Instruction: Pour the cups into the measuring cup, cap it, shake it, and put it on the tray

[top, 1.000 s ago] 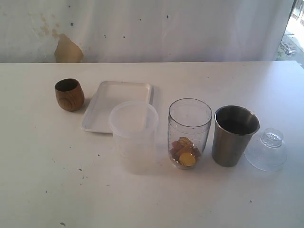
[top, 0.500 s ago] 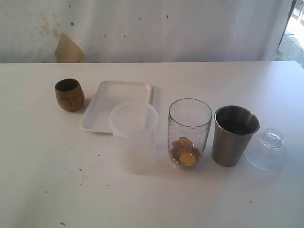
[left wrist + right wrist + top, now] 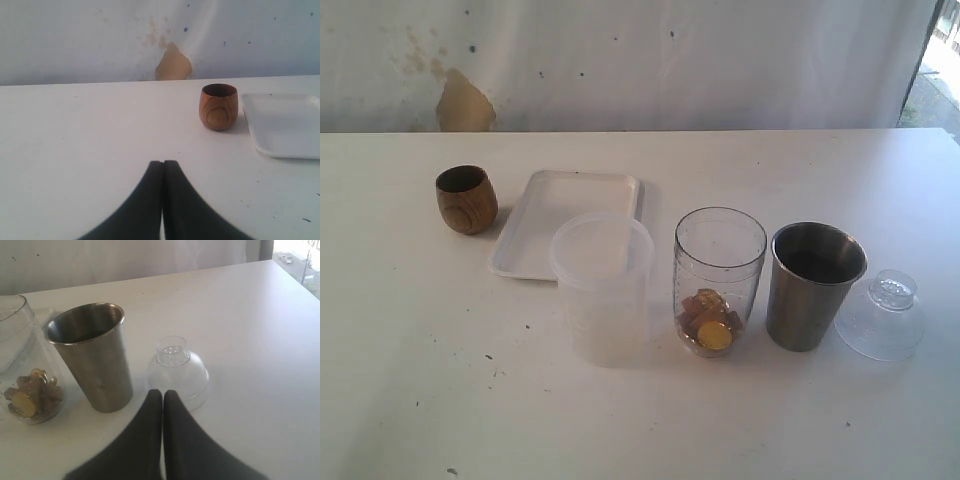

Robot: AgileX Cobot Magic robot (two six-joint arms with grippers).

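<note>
Two cups stand upright at opposite ends of the white table (image 3: 410,380). The small wooden cup (image 3: 466,199) is on the left, just beside the tray (image 3: 565,205), which lies flat. The steel cup (image 3: 814,285) is on the right. A frosted jug (image 3: 602,290) stands at the tray's near corner. The measuring cup (image 3: 720,270) stands upright and uncapped between the jug and the steel cup, near both. Small brown and gold pieces (image 3: 710,322) sit in its bottom. A clear domed lid (image 3: 882,315) rests on the table just beside the steel cup, on its far side from the measuring cup.

The left gripper (image 3: 163,165) has its jaws pressed together on nothing, well apart from the wooden cup. The right gripper (image 3: 163,392) is likewise closed and empty. Its tips are well clear of the lid, high above the table, and do not touch it.
</note>
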